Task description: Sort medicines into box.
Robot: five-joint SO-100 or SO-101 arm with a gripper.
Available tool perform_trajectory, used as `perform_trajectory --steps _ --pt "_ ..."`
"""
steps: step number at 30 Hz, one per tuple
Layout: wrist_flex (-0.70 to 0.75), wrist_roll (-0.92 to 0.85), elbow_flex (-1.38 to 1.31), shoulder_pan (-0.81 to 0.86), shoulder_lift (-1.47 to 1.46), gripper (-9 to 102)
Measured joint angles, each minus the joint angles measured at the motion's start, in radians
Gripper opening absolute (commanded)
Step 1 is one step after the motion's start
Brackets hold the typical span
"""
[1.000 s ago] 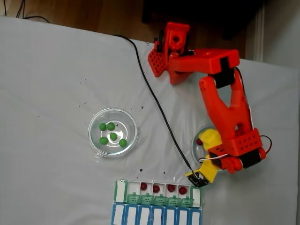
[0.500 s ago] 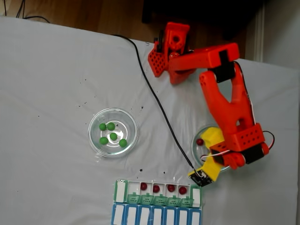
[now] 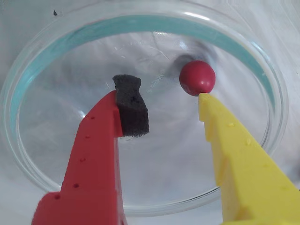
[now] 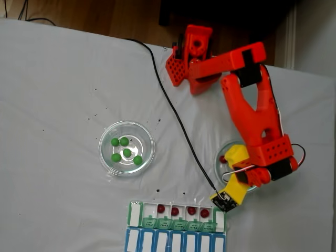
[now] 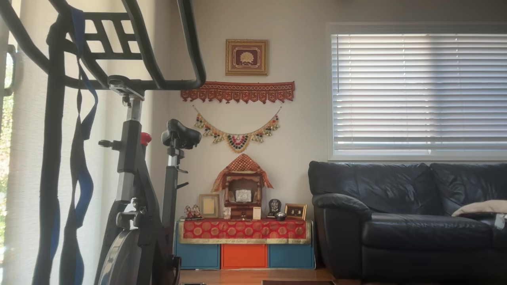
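Gripper (image 3: 165,96) open wide over the right-hand glass dish (image 3: 262,61), holding nothing. Wrist view: red finger with black foam pad (image 3: 130,110) on the left, yellow finger (image 3: 234,150) on the right, its tip touching or just short of the one red ball (image 3: 197,77) in this dish. The ball lies at the yellow tip, not squarely between the fingers, so no grasp yet.

Fixed view: the arm (image 4: 252,115) reaches down over that dish, gripper (image 4: 233,173) above it, red ball (image 4: 222,158) just visible at the dish's left side.

Below on the counter (image 4: 52,94), the pill organizer (image 4: 135,214): four red balls sit in four open compartments of the upper row (image 4: 161,209). End compartments look shut; the blue-lidded row (image 4: 173,242) is shut.

Left dish (image 4: 105,137) holds five green balls (image 4: 127,153), none moved to the box.

Judgement: red sorting mostly done, with four placed and one left in the dish, pick in progress. Green not begun. Roughly the halfway mark, counting ten balls in sight.
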Motion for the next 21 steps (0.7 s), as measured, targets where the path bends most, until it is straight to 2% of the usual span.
perform_trajectory --steps 21 --pt "-0.012 -0.034 0.005 0.026 0.0 21"
